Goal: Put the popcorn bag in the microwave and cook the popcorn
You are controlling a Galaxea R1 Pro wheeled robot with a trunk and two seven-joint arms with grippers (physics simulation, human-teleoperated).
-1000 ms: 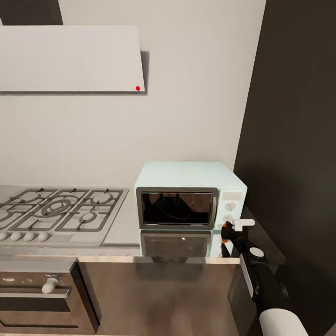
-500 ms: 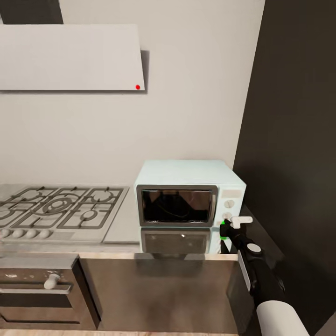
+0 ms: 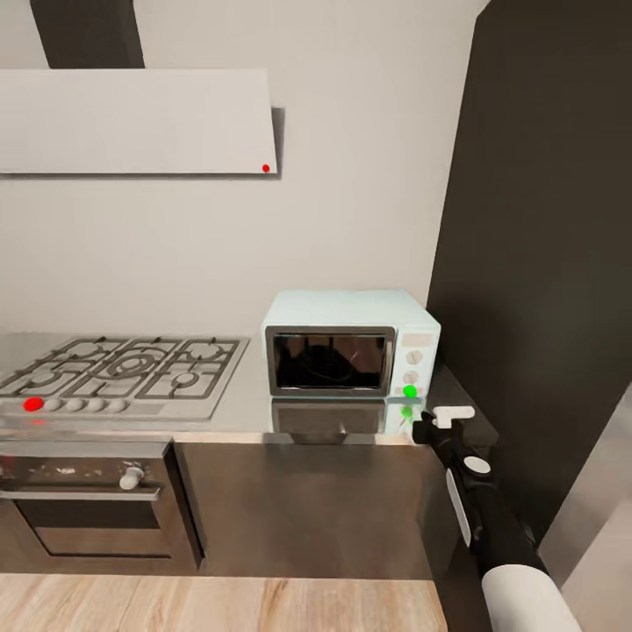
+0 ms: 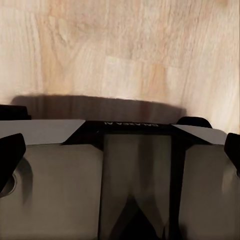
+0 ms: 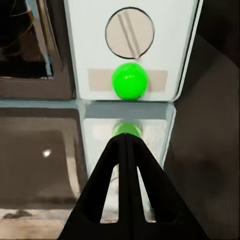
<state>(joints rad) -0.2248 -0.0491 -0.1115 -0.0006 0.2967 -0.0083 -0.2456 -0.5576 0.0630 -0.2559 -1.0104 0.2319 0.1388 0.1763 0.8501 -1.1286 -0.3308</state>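
- Head view: the microwave (image 3: 351,342) sits on the table (image 3: 246,399), door shut. Its round button (image 3: 410,391) is green. The right gripper (image 3: 427,427) hangs just in front.
- Right wrist view: the jaws are pressed together, holding nothing.
- Left wrist view: wood floor (image 4: 120,50); maybe the robot's own body below.

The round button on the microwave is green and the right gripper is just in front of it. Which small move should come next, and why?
Probably hold the right gripper clear and wait. The round button on the microwave glows green and the door looks closed, so heating seems started. The fingers are together, apart from the button.
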